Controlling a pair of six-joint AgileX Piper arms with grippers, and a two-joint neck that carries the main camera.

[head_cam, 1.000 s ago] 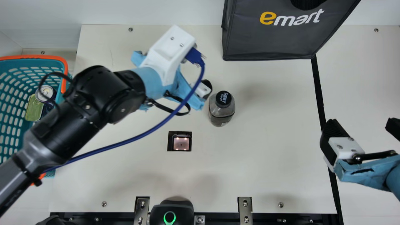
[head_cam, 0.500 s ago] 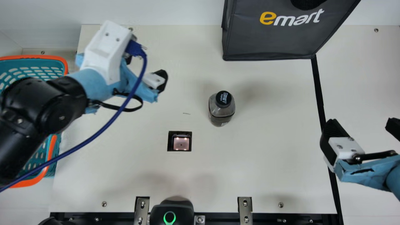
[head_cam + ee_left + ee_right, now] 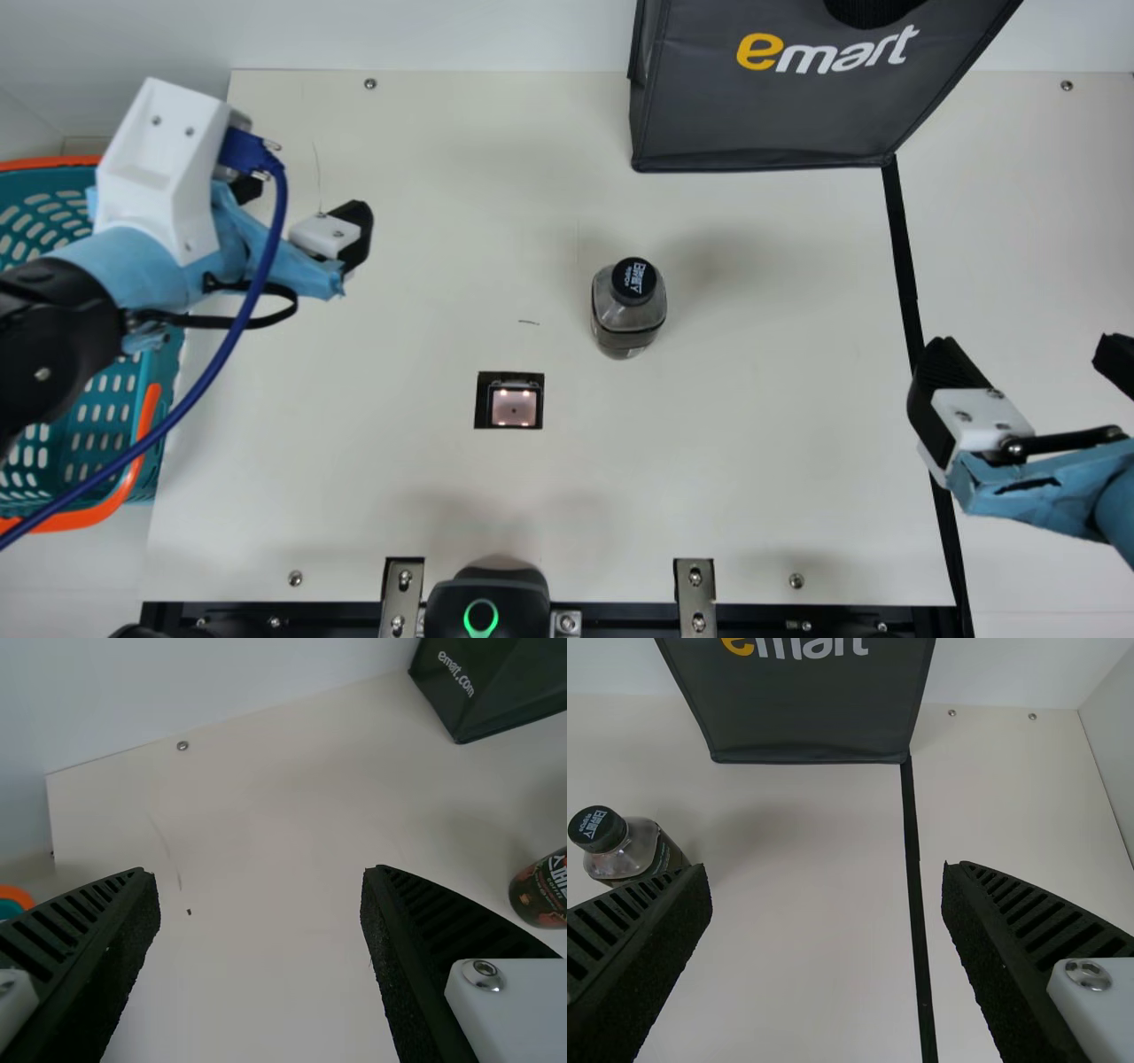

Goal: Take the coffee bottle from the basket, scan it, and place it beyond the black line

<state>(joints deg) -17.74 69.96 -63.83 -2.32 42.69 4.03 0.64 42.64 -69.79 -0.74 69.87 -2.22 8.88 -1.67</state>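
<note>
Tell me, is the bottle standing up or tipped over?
Standing up: the bottle has its cap at the top and its bottom on the table.

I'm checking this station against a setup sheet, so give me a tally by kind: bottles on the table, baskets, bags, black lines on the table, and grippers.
Bottle: 1
Basket: 1
Bag: 1
Black line: 1
Grippers: 2, the left gripper and the right gripper
Total: 6
</note>
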